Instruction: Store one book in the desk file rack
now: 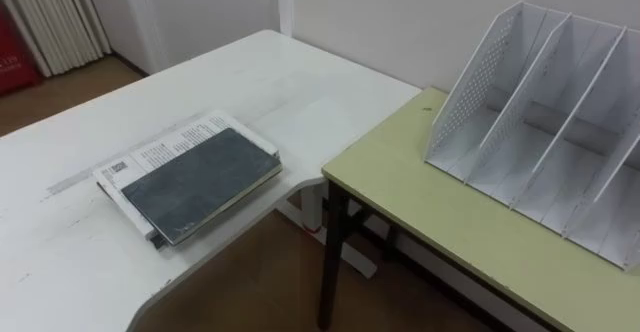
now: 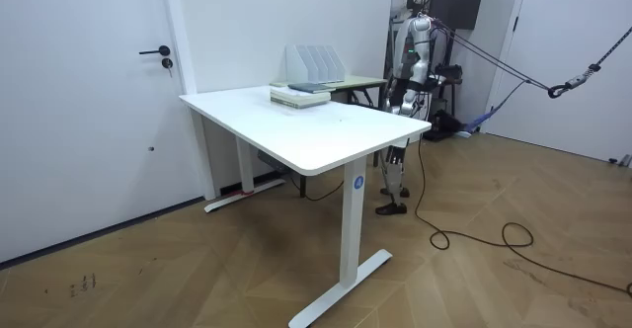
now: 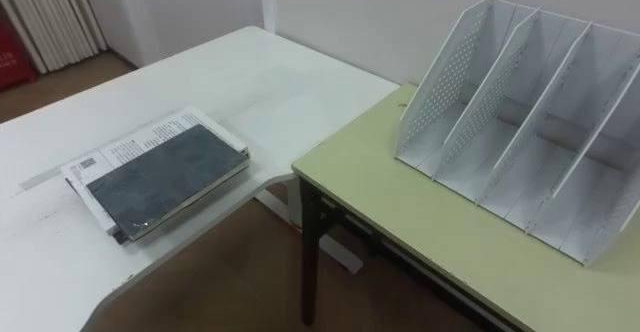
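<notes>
Left hand (image 2: 423, 83) and right hand (image 2: 394, 99) show in the room view, low beside the robot's hips. They are very small there, and I cannot tell if the fingers are straight or curled, or if they hold something. The robot stands at the far corner of the white desk (image 1: 300, 92), next to the green table (image 1: 450, 232).

Ahead of the hands and to the left, well apart from them, the dark grey book (image 1: 195, 182) lies flat on the white desk, close to its curved front edge. It rests on top of a white printed book (image 1: 160, 152), which sticks out from under it on the far side and on the left.

Ahead of the hands and to the right, the white file rack (image 1: 470, 82) stands on the green table. Its dividers are slanted and its left side wall has many small holes. The green table stands just beside the white desk.
</notes>
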